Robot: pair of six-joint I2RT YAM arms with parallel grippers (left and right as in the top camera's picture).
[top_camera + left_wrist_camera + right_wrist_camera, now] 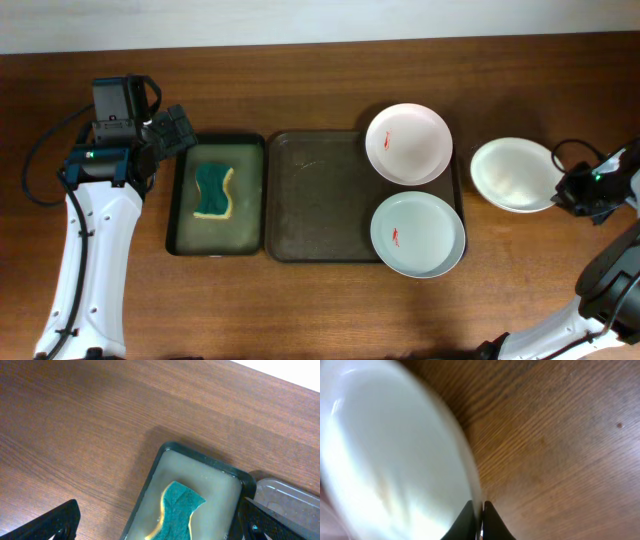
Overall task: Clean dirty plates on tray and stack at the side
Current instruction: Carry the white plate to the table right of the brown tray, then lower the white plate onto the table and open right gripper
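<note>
Two white plates with small red smears sit on the dark brown tray (320, 195): one at its far right corner (408, 143), one at its near right corner (417, 234). A third white plate (515, 174) with no visible smear is off the tray, held up over the table to the right. My right gripper (566, 188) is shut on this plate's right rim; in the right wrist view the fingers (477, 520) pinch the rim of the plate (395, 470). My left gripper (180, 128) is open and empty above the far left corner of the black tray; its fingers (160, 525) show wide apart.
A smaller black tray (250, 190) left of the brown tray holds cloudy water and a green and yellow sponge (213, 191), also seen in the left wrist view (177, 512). Bare wooden table lies all around; cables trail by both arms.
</note>
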